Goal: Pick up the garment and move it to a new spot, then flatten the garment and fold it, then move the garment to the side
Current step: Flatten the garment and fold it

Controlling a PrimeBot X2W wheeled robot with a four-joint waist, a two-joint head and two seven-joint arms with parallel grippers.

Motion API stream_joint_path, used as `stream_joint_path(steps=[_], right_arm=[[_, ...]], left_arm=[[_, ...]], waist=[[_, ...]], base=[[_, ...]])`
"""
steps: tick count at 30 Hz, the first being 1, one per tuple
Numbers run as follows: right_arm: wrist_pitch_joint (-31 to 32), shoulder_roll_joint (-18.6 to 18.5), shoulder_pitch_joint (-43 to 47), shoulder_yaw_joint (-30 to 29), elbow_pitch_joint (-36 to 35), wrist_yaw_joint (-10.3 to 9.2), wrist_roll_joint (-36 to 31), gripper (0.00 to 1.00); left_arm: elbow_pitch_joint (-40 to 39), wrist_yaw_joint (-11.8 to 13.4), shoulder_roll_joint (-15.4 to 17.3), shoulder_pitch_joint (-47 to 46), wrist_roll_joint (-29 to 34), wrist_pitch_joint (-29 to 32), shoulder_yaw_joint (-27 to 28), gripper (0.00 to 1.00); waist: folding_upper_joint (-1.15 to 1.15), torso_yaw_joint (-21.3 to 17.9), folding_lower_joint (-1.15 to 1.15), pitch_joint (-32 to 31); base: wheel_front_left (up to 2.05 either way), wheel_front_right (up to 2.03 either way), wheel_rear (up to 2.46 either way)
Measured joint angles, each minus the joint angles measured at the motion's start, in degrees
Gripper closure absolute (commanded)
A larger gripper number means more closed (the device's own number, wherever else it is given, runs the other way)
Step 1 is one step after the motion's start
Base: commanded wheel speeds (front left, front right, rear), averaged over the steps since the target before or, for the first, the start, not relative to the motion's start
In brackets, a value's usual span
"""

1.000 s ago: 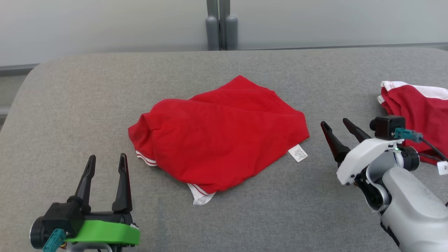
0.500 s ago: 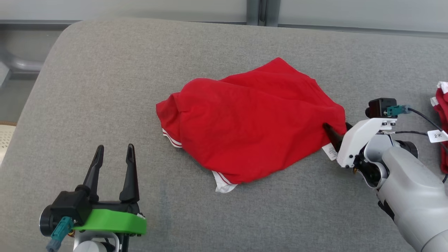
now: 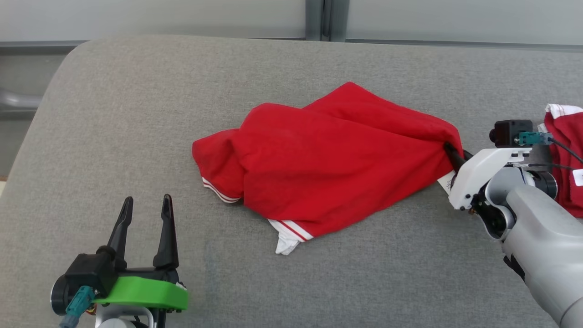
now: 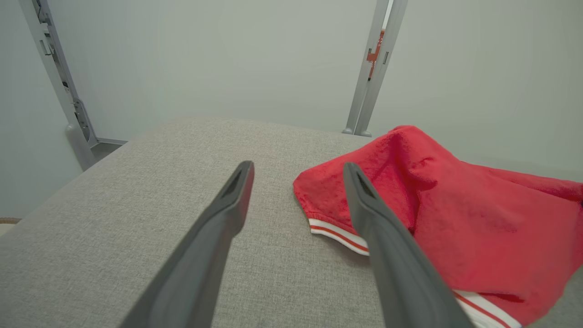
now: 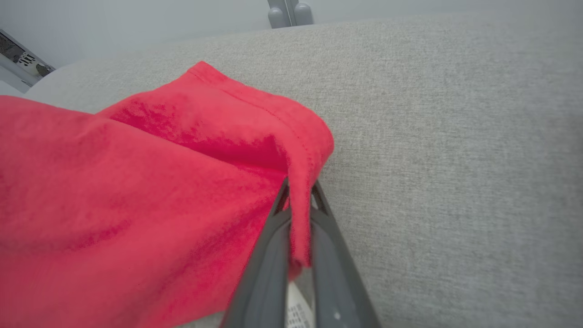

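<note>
The garment (image 3: 328,159) is a crumpled red shirt with white, red-striped cuffs, lying mid-table on the grey cloth surface. My right gripper (image 3: 448,150) is shut on the garment's right corner, beside its white label. In the right wrist view the red hem (image 5: 298,182) is pinched between the two closed fingers (image 5: 268,255). My left gripper (image 3: 145,205) stands open at the lower left, short of the garment's striped cuff (image 3: 218,191). In the left wrist view its fingers (image 4: 232,205) are spread, with the garment (image 4: 455,200) to their right.
A second red and white garment (image 3: 562,146) lies at the table's right edge, behind my right wrist. The grey table (image 3: 136,114) has a rounded far left corner. A grey post (image 3: 324,18) stands behind the table against a pale wall.
My right gripper has reached the garment's right corner and shut on it, stretching the cloth to the right. The head camera has shifted. The left gripper stays open.
</note>
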Motion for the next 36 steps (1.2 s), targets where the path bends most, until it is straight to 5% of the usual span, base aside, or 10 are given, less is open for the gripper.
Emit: stream_joint_path(steps=[8, 19, 20, 21, 22, 30, 36], right_arm=[[-2.54, -3.02, 3.88, 0.38, -1.30, 0.00, 0.38, 1.00], [-5.37, -2.22, 13.33, -2.07, 0.76, 0.00, -0.79, 1.00], [-5.56, -1.81, 13.84, -2.32, 0.83, 0.00, -1.04, 0.72], [-5.80, -1.45, 14.26, -2.50, 0.80, 0.00, -1.43, 0.17], [-6.20, -1.12, 14.46, -2.78, 0.54, 0.00, -1.60, 0.00], [-11.73, -2.01, 14.70, -6.95, -3.05, 0.00, -6.98, 0.00], [-13.04, -0.90, 16.93, -11.52, -12.69, 0.00, -13.01, 0.00]], left_arm=[[1.20, -0.56, -0.37, 1.15, 0.03, 0.00, 0.19, 0.00], [2.34, -0.74, -0.24, 2.64, 0.13, 0.01, 0.12, 0.00], [2.38, -0.73, -0.20, 2.87, 0.03, 0.01, 0.14, 0.00], [2.44, -0.67, -0.20, 3.06, -0.02, 0.01, 0.13, 0.00], [2.47, -0.55, -0.19, 3.20, -0.02, 0.01, 0.12, 0.00], [2.02, -0.24, 0.36, 3.75, -0.34, 0.02, 0.44, 0.00], [0.70, 0.21, 1.03, 4.24, -0.71, 0.02, 0.78, 0.00]], waist=[[0.00, -4.04, 0.00, -2.22], [0.00, -6.76, 0.00, -5.73], [0.00, -6.92, 0.00, -5.97], [0.00, -7.10, 0.00, -6.16], [0.00, -7.29, 0.00, -6.32], [0.00, -8.60, 0.00, -7.59], [0.00, -9.46, 0.00, -8.05]], base=[[0.00, 0.00, 0.00], [0.00, 0.00, 0.00], [0.00, 0.00, 0.00], [0.00, 0.00, 0.00], [0.00, 0.00, 0.00], [0.00, 0.00, 0.00], [0.00, 0.00, 0.00]])
